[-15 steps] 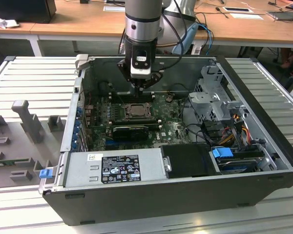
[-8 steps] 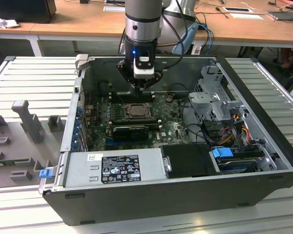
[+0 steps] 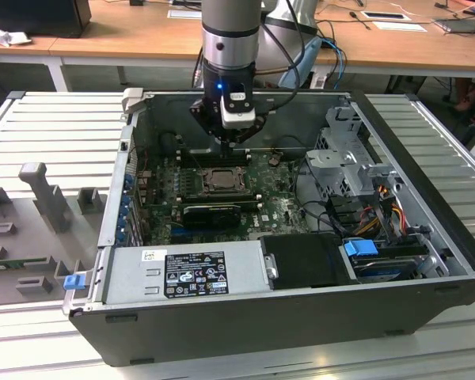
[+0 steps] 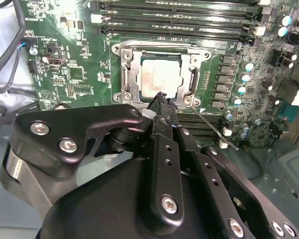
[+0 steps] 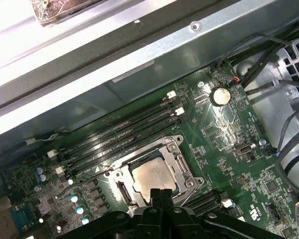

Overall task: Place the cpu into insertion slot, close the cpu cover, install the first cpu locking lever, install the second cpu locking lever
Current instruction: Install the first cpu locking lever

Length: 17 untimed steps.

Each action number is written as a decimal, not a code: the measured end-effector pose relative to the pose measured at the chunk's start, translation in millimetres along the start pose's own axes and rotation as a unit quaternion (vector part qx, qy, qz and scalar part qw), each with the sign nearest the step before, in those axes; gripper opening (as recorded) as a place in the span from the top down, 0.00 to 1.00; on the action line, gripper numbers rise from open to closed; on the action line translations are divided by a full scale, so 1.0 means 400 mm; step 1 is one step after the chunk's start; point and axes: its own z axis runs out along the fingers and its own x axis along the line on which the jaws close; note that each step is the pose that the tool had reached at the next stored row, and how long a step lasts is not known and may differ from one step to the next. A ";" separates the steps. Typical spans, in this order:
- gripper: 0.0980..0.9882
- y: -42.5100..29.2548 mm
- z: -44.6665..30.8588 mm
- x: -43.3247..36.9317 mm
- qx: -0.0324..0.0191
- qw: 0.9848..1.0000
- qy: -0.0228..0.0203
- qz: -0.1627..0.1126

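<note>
The cpu (image 4: 158, 77) lies flat in the insertion slot (image 3: 239, 188) on the green motherboard. The silver cpu cover (image 4: 131, 79) lies down around it, and the chip shows through its window (image 5: 150, 177). My gripper (image 4: 162, 97) hangs just over the socket's edge, its black fingers shut together with nothing between them. In the exterior view the gripper (image 3: 236, 143) is a little above and behind the socket. A thin wire locking lever (image 4: 214, 129) runs out from one socket corner, away from the frame. The cover's rim (image 5: 183, 165) shows beside the fingertips (image 5: 155, 195).
Long black memory slots (image 5: 124, 132) run beside the socket. A black expansion card (image 3: 212, 212) lies in front of it. The grey power supply (image 3: 186, 273) fills the case's front, and a drive cage (image 3: 356, 158) with cables stands on the exterior view's right.
</note>
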 end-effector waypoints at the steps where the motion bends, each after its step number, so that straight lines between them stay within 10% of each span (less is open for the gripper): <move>1: 0.99 0.000 0.000 0.000 0.000 1.000 0.000 -0.004; 17: 0.99 -0.007 0.004 0.014 -0.003 0.997 0.000 -0.071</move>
